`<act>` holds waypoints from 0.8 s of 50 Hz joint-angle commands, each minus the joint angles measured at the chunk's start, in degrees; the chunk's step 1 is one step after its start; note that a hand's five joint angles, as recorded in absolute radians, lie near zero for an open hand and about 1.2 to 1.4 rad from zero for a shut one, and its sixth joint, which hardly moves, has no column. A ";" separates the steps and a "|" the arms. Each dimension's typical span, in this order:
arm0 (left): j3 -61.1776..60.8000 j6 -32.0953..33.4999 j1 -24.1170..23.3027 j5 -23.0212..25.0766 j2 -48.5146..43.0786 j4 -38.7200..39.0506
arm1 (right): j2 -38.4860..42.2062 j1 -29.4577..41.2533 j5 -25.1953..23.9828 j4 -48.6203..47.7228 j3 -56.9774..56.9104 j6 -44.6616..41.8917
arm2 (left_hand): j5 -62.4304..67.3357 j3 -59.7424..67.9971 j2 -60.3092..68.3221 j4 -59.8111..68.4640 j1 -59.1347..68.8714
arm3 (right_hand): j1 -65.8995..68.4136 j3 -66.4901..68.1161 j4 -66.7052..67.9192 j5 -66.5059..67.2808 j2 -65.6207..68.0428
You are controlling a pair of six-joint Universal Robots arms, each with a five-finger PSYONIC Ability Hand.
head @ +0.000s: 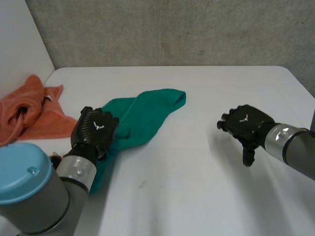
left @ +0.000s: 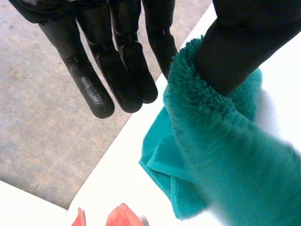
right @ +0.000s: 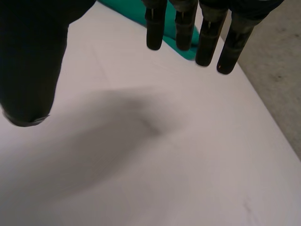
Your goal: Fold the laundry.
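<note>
- Closest in is the left arm (head: 29, 191). Its bulk covers the near end of the green towel (head: 147, 113), so how that end lies cannot be made out.
- Just past it, the left hand (head: 93, 130) sits on the towel's near part. Its wrist view shows a ridge of towel nipped between the thumb and the nearest finger, whose tip is buried in the pile. The other fingers (left: 117, 80) are straight and free.
- That grip looks thin. A lift or pull could let the thick pile slip out, and with one hand on it the far end would likely drag and fold crooked.
- Right hand (head: 243, 123) hangs over bare desk (head: 197, 191), well apart from the towel, fingers loose and apart with nothing in them.
- Farther along the desk's left side lies a heaped orange cloth (head: 29, 110), near the towel. A careless sweep could snag it or nudge it off. Part of it is cut off, so its full shape is unclear.
</note>
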 commanded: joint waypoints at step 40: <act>12.19 2.70 5.08 0.43 9.06 2.73 | 34.97 20.69 16.66 -7.72 -70.01 20.15 | 14.99 11.80 11.39 11.21 14.75 | 66.94 65.90 65.28 65.50 65.32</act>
